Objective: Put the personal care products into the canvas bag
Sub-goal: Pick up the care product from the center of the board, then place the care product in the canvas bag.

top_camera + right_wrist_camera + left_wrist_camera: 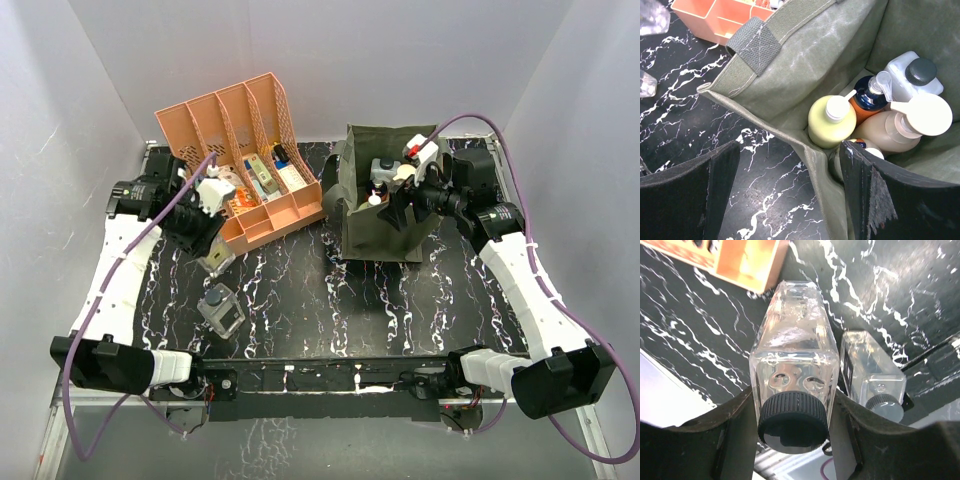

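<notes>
While right claw (790, 150) gapes, left claw (792, 399) half-closed, pinching clear bottle.

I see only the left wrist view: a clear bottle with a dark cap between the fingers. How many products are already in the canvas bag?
Observer: At least four: yellow bottle, orange-and-blue pump, white bottle, tan pump.
Operator: What is the right gripper doing?
Observer: The right gripper hangs open above the rim of the canvas bag, holding nothing.
Operator: Where is the bag from my bottle?
Observer: To the right of the clear bottle and farther back, beside the salmon rack.
</notes>
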Action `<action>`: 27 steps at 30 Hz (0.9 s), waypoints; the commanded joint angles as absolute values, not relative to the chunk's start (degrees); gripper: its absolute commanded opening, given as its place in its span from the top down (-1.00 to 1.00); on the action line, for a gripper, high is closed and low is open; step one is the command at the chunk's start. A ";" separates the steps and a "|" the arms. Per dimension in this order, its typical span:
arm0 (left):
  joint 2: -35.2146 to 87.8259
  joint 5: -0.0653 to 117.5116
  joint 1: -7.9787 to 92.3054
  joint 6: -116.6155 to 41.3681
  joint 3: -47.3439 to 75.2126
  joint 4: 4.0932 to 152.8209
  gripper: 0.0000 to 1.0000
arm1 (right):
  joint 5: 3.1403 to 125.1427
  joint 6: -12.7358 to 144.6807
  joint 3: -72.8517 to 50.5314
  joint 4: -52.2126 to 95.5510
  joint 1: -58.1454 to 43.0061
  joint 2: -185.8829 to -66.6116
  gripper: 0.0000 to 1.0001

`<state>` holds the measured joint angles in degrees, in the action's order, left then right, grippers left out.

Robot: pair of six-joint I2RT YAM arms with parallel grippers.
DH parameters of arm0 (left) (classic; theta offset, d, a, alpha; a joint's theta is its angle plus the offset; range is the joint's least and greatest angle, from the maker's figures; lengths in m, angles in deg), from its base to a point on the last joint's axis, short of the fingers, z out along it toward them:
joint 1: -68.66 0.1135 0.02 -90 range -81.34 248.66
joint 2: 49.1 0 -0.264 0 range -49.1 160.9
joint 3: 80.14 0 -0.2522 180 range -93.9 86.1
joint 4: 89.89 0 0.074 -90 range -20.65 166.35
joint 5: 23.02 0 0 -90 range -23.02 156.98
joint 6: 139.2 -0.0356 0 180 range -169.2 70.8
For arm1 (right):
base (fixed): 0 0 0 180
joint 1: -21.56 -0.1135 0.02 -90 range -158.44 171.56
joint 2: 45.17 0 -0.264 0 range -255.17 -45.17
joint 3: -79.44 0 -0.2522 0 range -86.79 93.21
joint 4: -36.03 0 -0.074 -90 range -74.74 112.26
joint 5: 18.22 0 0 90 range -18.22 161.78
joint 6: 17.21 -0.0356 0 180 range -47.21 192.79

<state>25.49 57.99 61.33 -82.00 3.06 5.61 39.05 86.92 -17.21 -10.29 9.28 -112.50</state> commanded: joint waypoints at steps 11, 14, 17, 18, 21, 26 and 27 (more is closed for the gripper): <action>39.73 36.47 61.52 -76.36 -37.38 7.55 1.00 | 38.45 99.84 -11.06 -18.01 9.01 -110.90 -0.71; 45.49 34.37 61.47 -73.79 -48.34 8.48 1.00 | 40.92 100.15 -11.06 -18.54 8.99 -111.76 -0.72; 50.03 32.43 60.13 -70.75 -55.83 11.40 1.00 | 42.08 101.18 -10.55 -19.68 9.01 -113.37 -0.68; 51.38 32.67 58.61 -70.28 -57.75 12.35 1.00 | 42.67 101.57 -10.55 -20.00 9.00 -113.67 -0.65; 54.50 37.00 51.00 -70.96 -62.24 14.28 1.00 | 43.20 103.73 -10.82 -21.37 9.03 -113.82 -0.48; 56.77 33.52 46.85 -65.25 -63.65 23.96 1.00 | 44.45 105.07 -10.21 -23.16 9.01 -113.54 -0.12; 56.34 32.90 46.52 -64.18 -62.72 26.70 1.00 | 44.53 105.41 -9.97 -23.77 9.01 -113.70 -0.03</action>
